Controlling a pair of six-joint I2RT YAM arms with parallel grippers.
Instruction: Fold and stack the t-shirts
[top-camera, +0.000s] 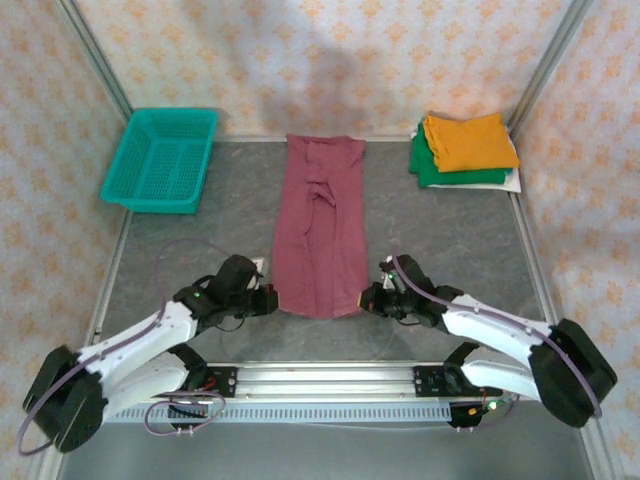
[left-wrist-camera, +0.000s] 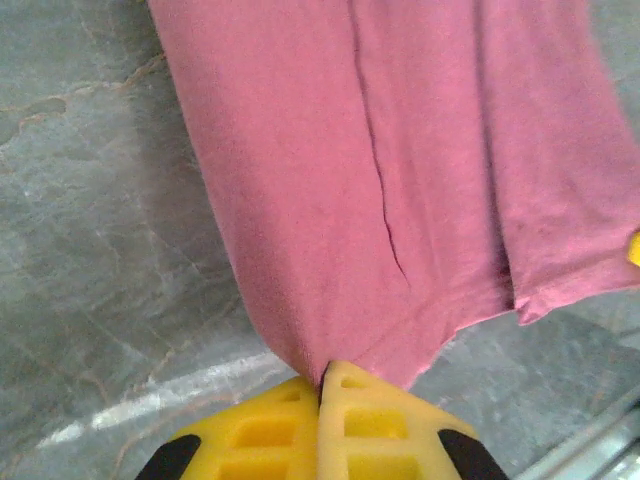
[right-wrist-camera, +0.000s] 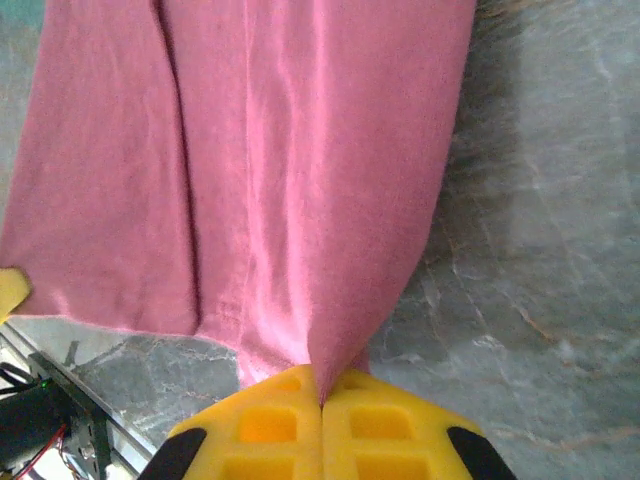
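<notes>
The maroon t-shirt (top-camera: 320, 225) lies in a long strip on the worktop (top-camera: 450, 240), with the left hand (left-wrist-camera: 322, 378) and right hand (right-wrist-camera: 320, 388) each clamped on a near hem corner. Limp, light cloth: it will probably sag between them.

Your top camera sat high over the near edge of the table (top-camera: 450, 240), facing down and forward across all of it. Your left wrist camera looked from very close past the left gripper (left-wrist-camera: 322, 375) onto the near left corner of the maroon t-shirt (left-wrist-camera: 400, 150). Your right wrist camera looked just as closely past the right gripper (right-wrist-camera: 322, 385) onto its near right corner. All three views shared that near hem.
</notes>
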